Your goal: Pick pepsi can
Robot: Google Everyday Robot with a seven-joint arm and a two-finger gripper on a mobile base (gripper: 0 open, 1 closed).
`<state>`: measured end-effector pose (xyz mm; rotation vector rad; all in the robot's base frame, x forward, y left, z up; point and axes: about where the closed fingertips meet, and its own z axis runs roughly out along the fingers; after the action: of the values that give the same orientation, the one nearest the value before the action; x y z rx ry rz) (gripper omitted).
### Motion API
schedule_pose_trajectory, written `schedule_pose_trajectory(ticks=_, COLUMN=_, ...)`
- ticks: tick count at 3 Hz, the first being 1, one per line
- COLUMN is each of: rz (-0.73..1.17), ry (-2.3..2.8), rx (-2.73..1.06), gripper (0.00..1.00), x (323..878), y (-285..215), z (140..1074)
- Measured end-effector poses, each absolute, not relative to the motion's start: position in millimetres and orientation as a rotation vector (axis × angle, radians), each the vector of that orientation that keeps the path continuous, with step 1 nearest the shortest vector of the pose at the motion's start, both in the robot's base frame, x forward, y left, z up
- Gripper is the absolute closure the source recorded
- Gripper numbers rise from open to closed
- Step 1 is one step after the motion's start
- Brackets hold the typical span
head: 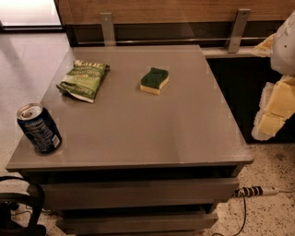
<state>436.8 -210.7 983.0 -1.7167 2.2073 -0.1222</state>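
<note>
Farthest left, low by the floor, a black curved frame (20,203) sits in front of the cabinet's bottom corner; what it belongs to cannot be told. Just above it, the pepsi can (39,128) stands on its base on the grey worktop (138,124), close to the front left corner. Its silver top faces up, and its dark blue side with white print is turned to the camera.

Further back and a little to the right lies a green chip bag (84,79), crumpled and flat, well apart from the can. Right of the bag, in the worktop's rear half, rests a sponge (154,80), green on top and yellow beneath, apart from both bag and can.

Behind the worktop runs a wood-faced wall panel (175,10). It carries a metal bracket (107,27) behind the bag and a second bracket (237,28) near the rear right corner. Under the worktop two drawer fronts (133,191) show, one below the other.

At the lower right a white power strip (256,190) lies on the speckled floor (276,216), with a black cord beside it. At the far right edge the hand (272,113), pale yellow and white, hangs beyond the worktop's right side. It is well apart from the can and clear of the bag and sponge. It is released.
</note>
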Motion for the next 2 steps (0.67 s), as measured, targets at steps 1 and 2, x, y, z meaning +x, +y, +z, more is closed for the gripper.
schedule_pose_trajectory(ticks=1, rz=-0.122, ry=2.207, rx=-1.717, gripper=0.00, x=436.8, y=-210.6, z=983.1)
schedule_pose_trajectory(ticks=2, rz=-0.101, ry=2.193, rx=-1.712, gripper=0.00, x=439.5, y=-205.9, z=984.5)
